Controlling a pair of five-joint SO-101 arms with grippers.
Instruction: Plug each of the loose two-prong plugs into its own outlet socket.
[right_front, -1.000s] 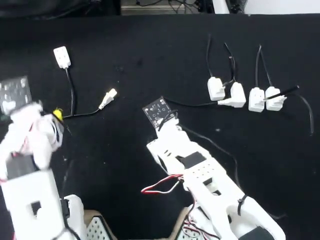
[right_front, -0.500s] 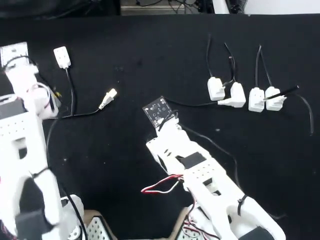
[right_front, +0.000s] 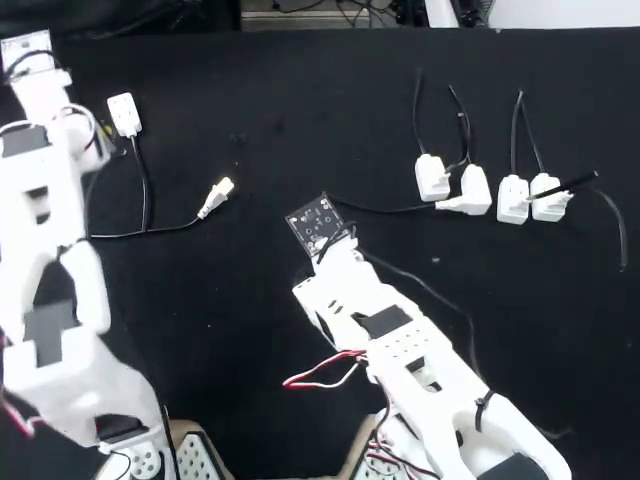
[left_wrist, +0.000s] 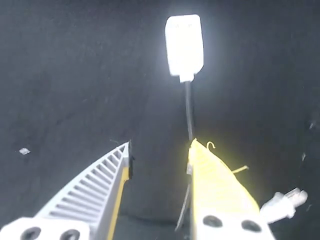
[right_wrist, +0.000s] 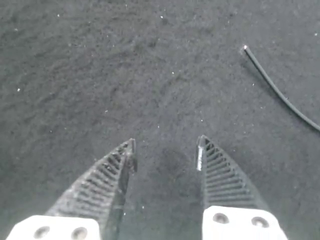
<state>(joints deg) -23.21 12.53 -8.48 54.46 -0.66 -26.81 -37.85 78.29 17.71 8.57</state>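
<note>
Judging by how things lie, one white pair (right_front: 470, 190) and a second pair (right_front: 512, 198) look joined, but the loose plug (right_front: 216, 197) lies apart from its socket (right_front: 124, 113), with the left gripper (left_wrist: 160, 145) open and empty near that socket and the right gripper (right_wrist: 166, 140) open and empty.

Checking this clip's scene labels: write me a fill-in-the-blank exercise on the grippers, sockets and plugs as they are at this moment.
1. The left gripper has its fingers ___, facing the white socket.
2. A ___ cable runs from that socket toward the loose plug.
3. On the right side of the table, ___ white blocks sit in a row.
4. The right gripper holds ___.
Missing words: open; black; four; nothing.
</note>
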